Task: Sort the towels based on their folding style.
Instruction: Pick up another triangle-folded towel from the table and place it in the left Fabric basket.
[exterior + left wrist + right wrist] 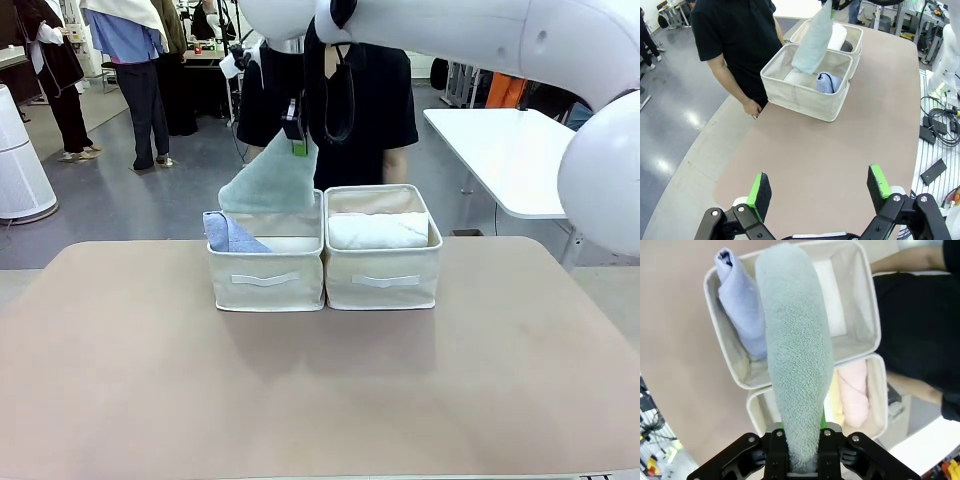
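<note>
My right gripper (298, 142) is shut on the tip of the grey-green cone towel (270, 180), which hangs over the left beige bin (265, 278). In the right wrist view the grey-green towel (797, 350) rises from the right gripper (802, 442) above both bins. A light blue cone towel (230, 232) lies in the left bin's left side. The right bin (385, 278) holds a white roll (378, 230), a pink roll (856, 390) and a dark grey roll (846, 46); a yellow strip (833, 392) shows beside the pink one. My left gripper (819, 186) is open, high above the bare table.
A person in a black shirt (370, 100) stands just behind the bins, one hand (752, 106) at the table's far edge. The tan tabletop (320, 380) stretches bare in front of the bins. A white table (510, 150) stands at the back right.
</note>
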Motion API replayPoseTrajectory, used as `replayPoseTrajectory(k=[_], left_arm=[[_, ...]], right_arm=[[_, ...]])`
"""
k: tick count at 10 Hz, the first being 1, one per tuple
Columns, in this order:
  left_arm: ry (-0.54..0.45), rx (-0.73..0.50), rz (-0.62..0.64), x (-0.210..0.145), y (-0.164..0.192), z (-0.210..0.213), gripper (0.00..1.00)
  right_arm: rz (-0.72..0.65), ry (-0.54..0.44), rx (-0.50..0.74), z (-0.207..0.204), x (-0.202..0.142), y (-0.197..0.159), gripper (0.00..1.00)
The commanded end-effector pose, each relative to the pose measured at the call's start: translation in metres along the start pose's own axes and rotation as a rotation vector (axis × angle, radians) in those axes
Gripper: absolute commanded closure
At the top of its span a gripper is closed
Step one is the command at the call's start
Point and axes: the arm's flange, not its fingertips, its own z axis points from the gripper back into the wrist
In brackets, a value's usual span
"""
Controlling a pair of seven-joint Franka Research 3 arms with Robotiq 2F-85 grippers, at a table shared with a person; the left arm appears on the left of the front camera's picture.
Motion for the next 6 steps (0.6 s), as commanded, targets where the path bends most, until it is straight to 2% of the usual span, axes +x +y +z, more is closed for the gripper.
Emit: replayPoseTrajectory(k=[1, 3, 4, 6], left_arm=[[-0.009, 0.018, -0.004, -0.001, -0.002, -0.003, 0.0], [-0.009, 0.018, -0.004, -0.001, -0.002, -0.003, 0.0], [-0.009, 0.018, -0.004, -0.001, -0.002, -0.003, 0.0], [-0.009, 0.018, -0.004, -0.001, -0.002, -0.003, 0.0]], right_arm=[[0.023, 0.036, 0.031, 0.002, 0.014, -0.015, 0.8], [0.054, 0.035, 0.052, -0.004, 0.015, -0.012, 0.8], [0.009, 0.032, 0.034, -0.018, 0.001, -0.002, 0.8], [0.009, 0.032, 0.034, -0.018, 0.001, -0.002, 0.8]])
